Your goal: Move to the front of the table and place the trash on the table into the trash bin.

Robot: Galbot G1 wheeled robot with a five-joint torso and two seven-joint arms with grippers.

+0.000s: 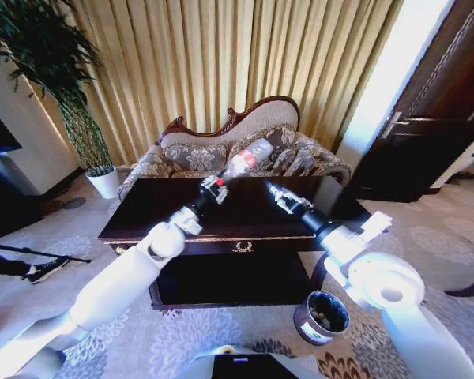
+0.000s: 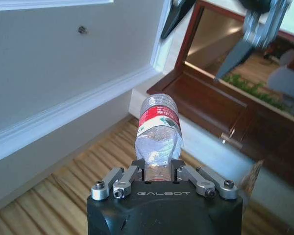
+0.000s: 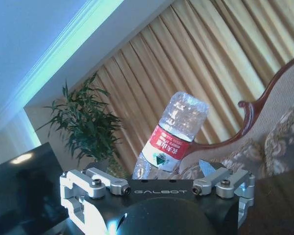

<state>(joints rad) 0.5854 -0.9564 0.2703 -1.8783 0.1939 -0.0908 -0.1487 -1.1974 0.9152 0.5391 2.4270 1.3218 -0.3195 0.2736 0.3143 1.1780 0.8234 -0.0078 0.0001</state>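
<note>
Above table (image 1: 182, 207), left gripper (image 1: 216, 186) tilts bottle (image 1: 248, 158) base-up.

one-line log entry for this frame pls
left gripper: shut on bottle, raised over table | right gripper: open, empty, over table | trash bin: on floor by table's right front, paper inside

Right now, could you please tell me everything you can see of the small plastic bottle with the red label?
The small clear plastic bottle with a red label looks crumpled and empty. The left end effector is shut on its neck end, holding it lifted clear above the dark glossy reddish-brown wooden table, its base tilted up toward the sofa. Its cap is hidden between the fingers. Nothing else touches it; the right end effector hovers open beside it, apart.
</note>
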